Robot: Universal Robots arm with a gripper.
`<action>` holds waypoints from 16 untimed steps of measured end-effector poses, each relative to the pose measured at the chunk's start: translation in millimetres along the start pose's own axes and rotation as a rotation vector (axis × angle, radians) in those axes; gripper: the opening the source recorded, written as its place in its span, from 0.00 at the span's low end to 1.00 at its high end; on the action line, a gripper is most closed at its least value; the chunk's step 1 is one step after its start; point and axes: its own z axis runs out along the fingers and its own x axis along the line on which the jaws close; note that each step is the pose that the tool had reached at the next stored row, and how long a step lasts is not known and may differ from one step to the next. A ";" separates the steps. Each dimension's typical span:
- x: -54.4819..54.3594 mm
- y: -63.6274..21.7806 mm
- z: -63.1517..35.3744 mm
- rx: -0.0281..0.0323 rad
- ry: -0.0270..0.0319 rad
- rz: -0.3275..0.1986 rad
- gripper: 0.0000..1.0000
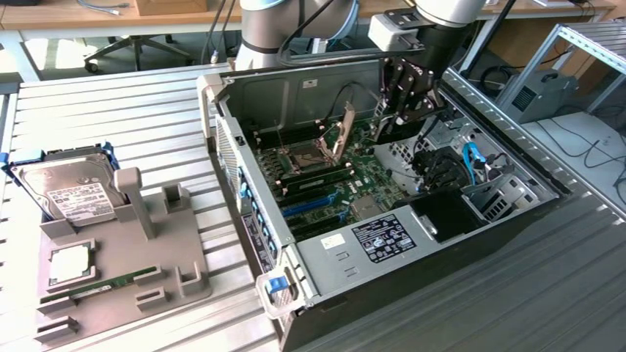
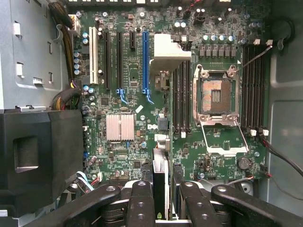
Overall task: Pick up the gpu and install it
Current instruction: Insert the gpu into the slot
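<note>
We see the black multi-link gripper [image 1: 409, 103] upper right of centre in the exterior frame, hanging over the open grey desktop PC case [image 1: 293, 242], above the far end of the green motherboard [image 1: 377, 180].

Fingers: partly closed, clamped on the slim dark flat GPU card [image 2: 160, 189]. In the wrist frame the card sits edge-on at bottom centre, pinched between the two inner black fingers [image 2: 140, 201], so only its thin edge and a bit of silvery end show. In the exterior frame the card is mostly hidden behind the gripper links; we can't make out its outline there.

Key relation: card's long axis runs straight out from the fingers, up the wrist frame, parallel w/ the expansion slots. The long blue PCIe slot [image 2: 145, 61] lies upper centre-left in the wrist frame, its long axis also vertical in the pic. So orientation looks matched, but the card edge is offset to the right of that slot and lower in the frame, i.e. not over it yet. Card also looks clear of the board, not seated in any slot, judging by the exterior frame.

Nearby: empty silver CPU socket [image 2: 217, 97] right of centre, square silver finned heatsink [image 2: 120, 126] left of centre, black plastic shroud [image 2: 40, 156] lower left.

Outside the case, lower left of the exterior frame, a grey parts tray [image 1: 117, 271] carries a silver hard drive w/ white label [image 1: 70, 192]; not our item.
</note>
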 end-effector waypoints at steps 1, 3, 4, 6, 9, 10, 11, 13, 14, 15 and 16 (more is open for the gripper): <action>0.0 0.1 0.0 0.0000 0.0000 0.000 0.27; 0.2 0.3 0.1 0.0000 0.0001 0.000 0.27; 0.3 0.4 0.2 0.0000 0.0000 0.000 0.27; 0.5 0.6 0.2 0.0000 0.0000 0.000 0.27; 2.2 1.1 1.3 0.0000 0.0001 0.000 0.27; 2.3 1.1 1.4 0.0000 0.0001 0.000 0.27; 2.5 1.2 1.4 0.0000 0.0001 0.000 0.27; 2.9 1.2 1.5 0.0000 0.0000 0.000 0.27; 3.1 1.3 1.6 0.0000 0.0000 0.000 0.27; 3.4 1.3 1.6 0.0000 0.0001 0.000 0.27; 3.6 1.3 1.6 0.0000 0.0000 0.000 0.27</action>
